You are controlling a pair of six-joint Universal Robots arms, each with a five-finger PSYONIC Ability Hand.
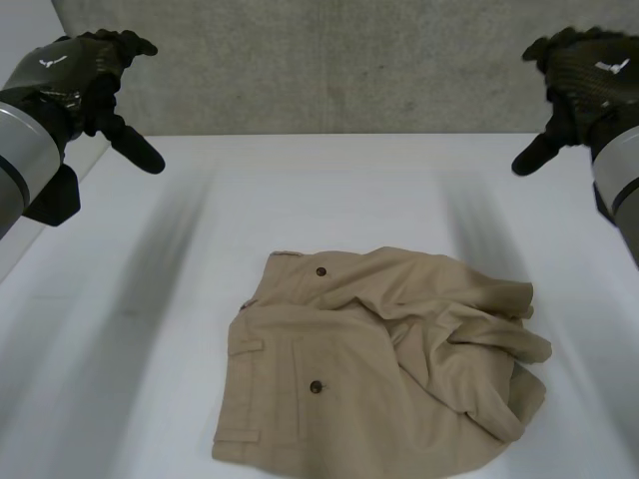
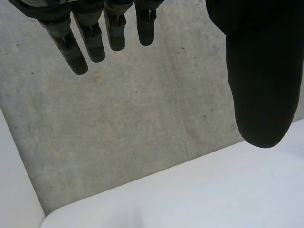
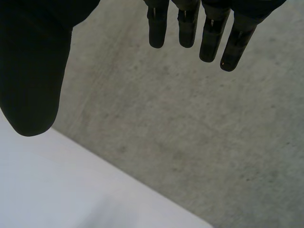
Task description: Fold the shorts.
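Closest to each wrist camera is that hand's own thumb, spread wide from straight, relaxed fingers with nothing between them: the left hand (image 2: 261, 71) and the right hand (image 3: 33, 71) are both open and empty, raised over the far corners of the white table (image 1: 300, 190) with the grey wall (image 1: 329, 60) behind. From there the tan shorts (image 1: 379, 369) lie well apart from both hands, down and inward towards the robot, in the near middle of the table and a little to its right. That leaves the right hand somewhat nearer, and on the rumpled side. The robot's-left part lies flat, showing pocket flaps and two dark buttons (image 1: 321, 270); the right part is bunched in loose folds. The heap is about as wide as it is deep, so its long axis is hard to judge. Its near edge is cut off in the head view, and what lies under the folds is hidden.
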